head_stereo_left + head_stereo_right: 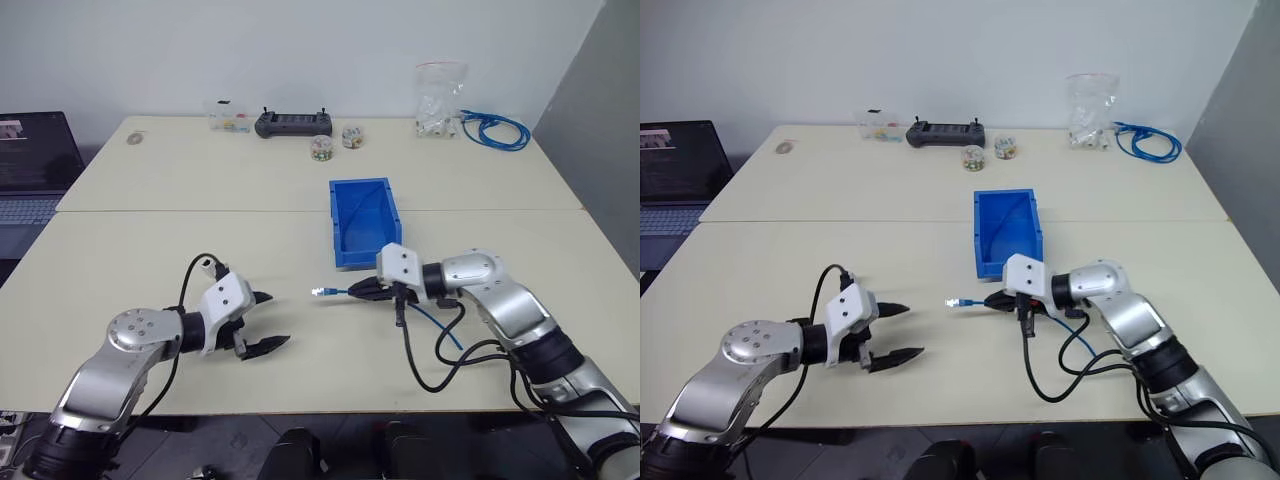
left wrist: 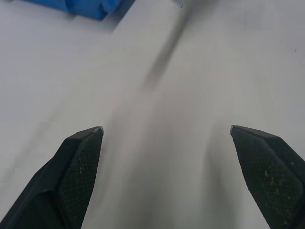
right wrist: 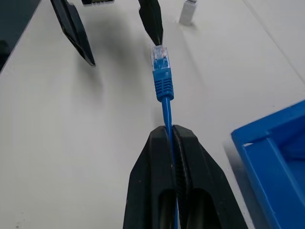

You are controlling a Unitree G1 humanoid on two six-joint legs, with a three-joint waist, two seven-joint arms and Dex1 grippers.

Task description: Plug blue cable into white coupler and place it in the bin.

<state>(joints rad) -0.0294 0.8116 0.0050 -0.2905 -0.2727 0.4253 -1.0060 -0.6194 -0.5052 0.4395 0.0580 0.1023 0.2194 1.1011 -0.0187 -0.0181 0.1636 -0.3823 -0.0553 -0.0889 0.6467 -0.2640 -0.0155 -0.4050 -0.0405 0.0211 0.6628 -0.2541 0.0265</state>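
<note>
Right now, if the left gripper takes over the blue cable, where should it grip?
Probably the ribbed boot of the blue cable, just behind the clear plug, to be pinched across from the robot's left by the open left gripper. That stretch juts free from the shut right gripper, pointing that way.

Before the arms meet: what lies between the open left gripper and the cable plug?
Bare table. In the left eye view nothing lies between the left gripper and the plug.

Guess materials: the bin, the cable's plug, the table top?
The bin: likely moulded plastic, uniform bright blue, slight sheen. The blue cable: glossy rubbery jacket, ribbed boot; plug see-through, probably clear plastic. Table: matte cream surface, possibly laminate; unsure.
</note>
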